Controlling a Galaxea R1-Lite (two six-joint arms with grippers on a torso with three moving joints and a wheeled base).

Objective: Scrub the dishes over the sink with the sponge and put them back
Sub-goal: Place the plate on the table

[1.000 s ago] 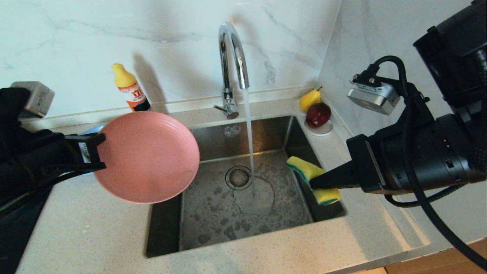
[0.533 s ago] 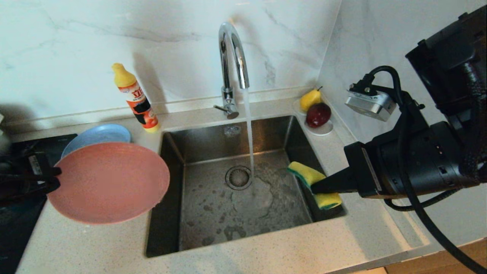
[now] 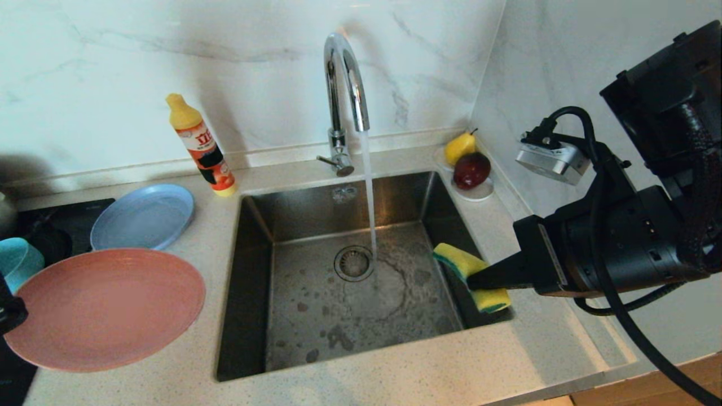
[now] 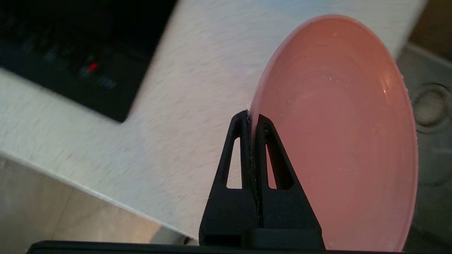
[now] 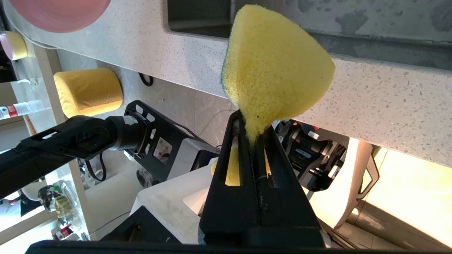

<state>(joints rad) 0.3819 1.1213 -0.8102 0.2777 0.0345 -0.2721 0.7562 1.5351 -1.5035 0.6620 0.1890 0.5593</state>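
left hand [image 4: 251,121] is clamped on the rim of the pink plate [image 3: 104,309], one finger on each face of the rim. in the head view the plate sits low at the left, over the worktop [image 3: 141,361] beside the sink [image 3: 361,282], nearly flat with its hollow face up. whether the plate touches the worktop cannot be told. droplets show on the plate's inner face in the left wrist view.

right hand [image 3: 471,280] is clenched on the sponge [image 3: 471,276]. its fingers pinch the middle of the sponge, which bulges out yellow on both sides with a green layer along one edge. the sponge hangs over the right side of the sink, just inside the right wall.

blue plate [image 3: 144,217] lies on the worktop behind the pink plate, left of the sink. teal bowl [image 3: 17,262] stands at the far left edge, close to the pink plate.

tap [image 3: 344,96] runs; its stream lands on the sink floor just right of the drain [image 3: 353,263]. soap bottle [image 3: 201,145] stands at the wall, behind the blue plate. pear [image 3: 458,148] and a dark red apple [image 3: 471,170] rest on a white saucer [image 3: 476,193] at the sink's far right corner.
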